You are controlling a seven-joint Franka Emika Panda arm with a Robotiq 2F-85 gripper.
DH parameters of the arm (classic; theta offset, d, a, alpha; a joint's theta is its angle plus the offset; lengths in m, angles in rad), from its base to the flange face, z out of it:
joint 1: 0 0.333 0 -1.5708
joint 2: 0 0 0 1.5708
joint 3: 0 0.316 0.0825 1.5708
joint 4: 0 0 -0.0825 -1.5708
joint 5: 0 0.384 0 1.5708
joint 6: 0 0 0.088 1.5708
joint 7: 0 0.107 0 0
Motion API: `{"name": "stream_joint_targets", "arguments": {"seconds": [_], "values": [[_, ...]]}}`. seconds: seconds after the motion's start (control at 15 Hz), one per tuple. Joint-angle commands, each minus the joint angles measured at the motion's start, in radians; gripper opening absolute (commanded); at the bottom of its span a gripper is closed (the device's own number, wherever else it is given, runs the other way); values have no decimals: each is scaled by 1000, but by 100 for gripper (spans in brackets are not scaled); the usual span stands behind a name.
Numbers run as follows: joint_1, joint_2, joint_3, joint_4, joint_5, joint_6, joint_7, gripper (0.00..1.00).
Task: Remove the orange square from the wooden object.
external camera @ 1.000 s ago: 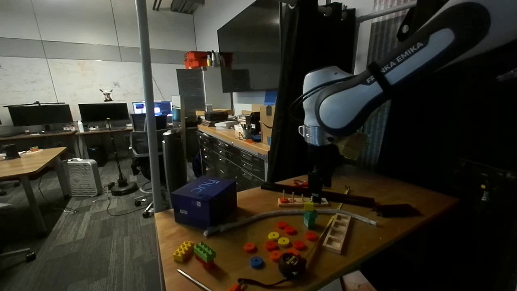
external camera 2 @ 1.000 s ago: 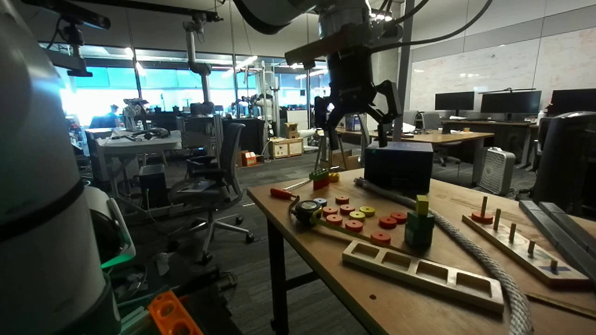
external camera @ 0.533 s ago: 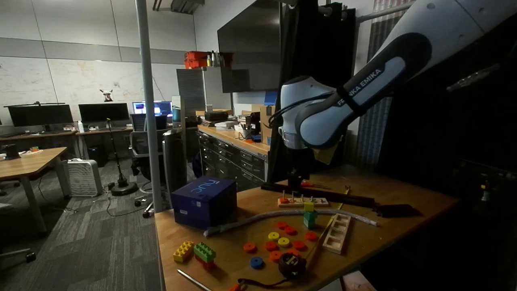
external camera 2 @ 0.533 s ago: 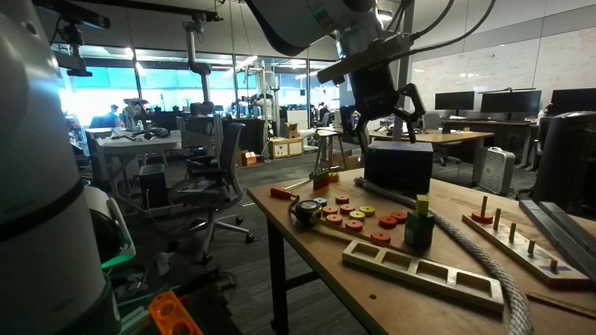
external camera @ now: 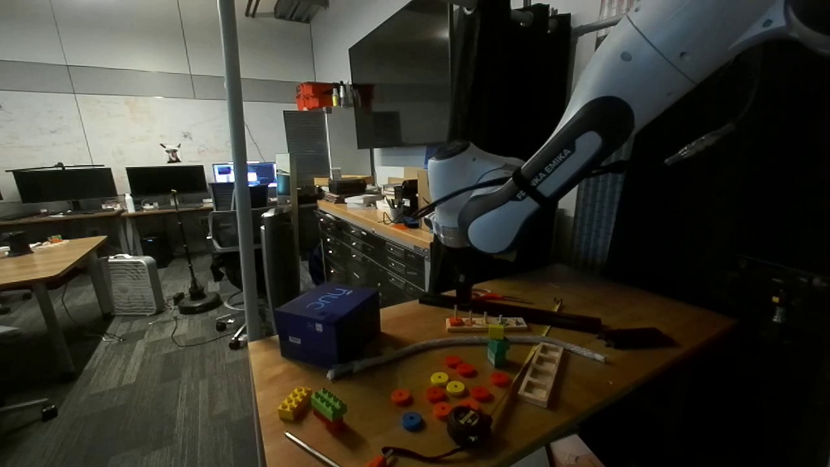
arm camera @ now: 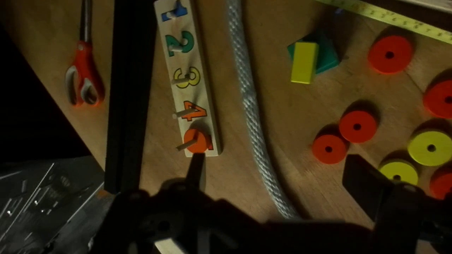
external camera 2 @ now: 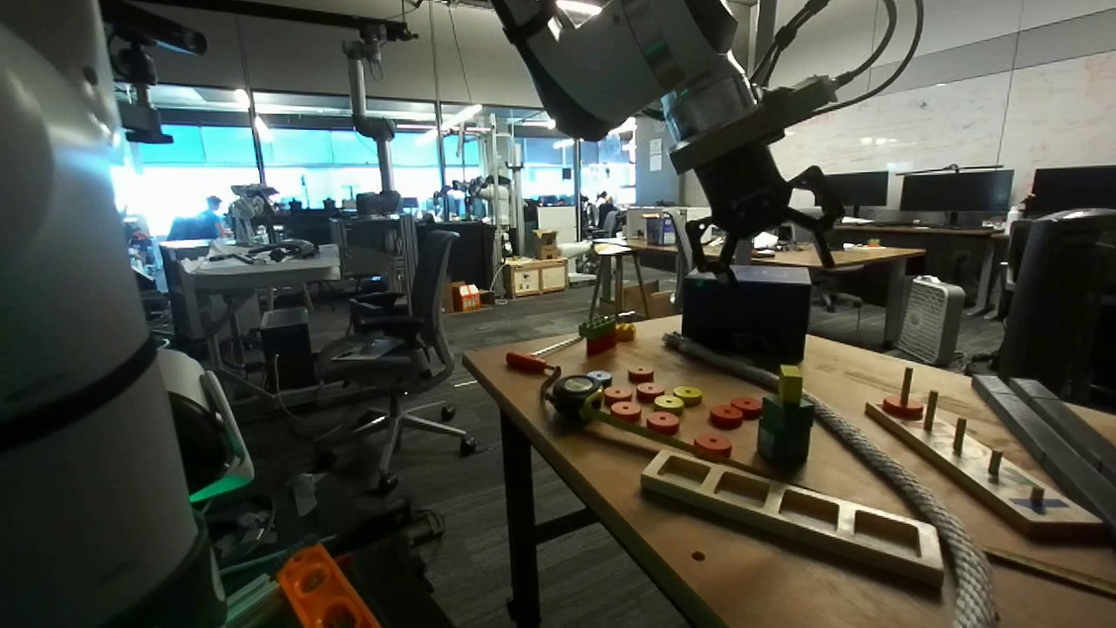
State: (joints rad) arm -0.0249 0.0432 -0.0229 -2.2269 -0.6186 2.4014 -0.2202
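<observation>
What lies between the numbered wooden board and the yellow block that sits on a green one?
A grey rope lies between the board and the yellow block, as the wrist view shows.

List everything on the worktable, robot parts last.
rope: 1, grey, across table
wooden board: 1, light wood, beside rope
orange disc: 1, orange, on board's end peg
dark bar: 1 or 2, black, beside board
scissors: 1, orange-handled, past the bar
unidentified item: 1, black, near bar's end
loose discs: 8 red-orange, 2 yellow, 1 blue, by tape measure
tape measure: 1, black and yellow, beside discs
rack: 1, pale wood, near table edge
block stack: 1, green topped with yellow, near rope
toy bricks: 3, yellow, green, red, near table edge
red-handled tool: 1, red, near bricks
box: 1, blue, by a rope end
arm: 1, white and black, above table
claw: 1, black, open, above table
</observation>
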Motion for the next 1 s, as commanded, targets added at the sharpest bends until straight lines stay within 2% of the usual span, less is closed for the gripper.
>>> {"name": "stream_joint_targets", "arguments": {"seconds": [0.0, 0.2, 0.33, 0.4, 0.6, 0.93], "values": [[-14, 53, -27, 20, -180, 91, -38, 100], [-32, 115, -55, 44, -323, 164, -25, 100], [-49, 166, -67, 80, -352, 214, -36, 100], [-57, 192, -69, 99, -350, 235, -39, 100], [-82, 327, -55, 222, -248, 262, -76, 100], [-88, 488, -35, 386, -159, 249, -156, 100]]}}
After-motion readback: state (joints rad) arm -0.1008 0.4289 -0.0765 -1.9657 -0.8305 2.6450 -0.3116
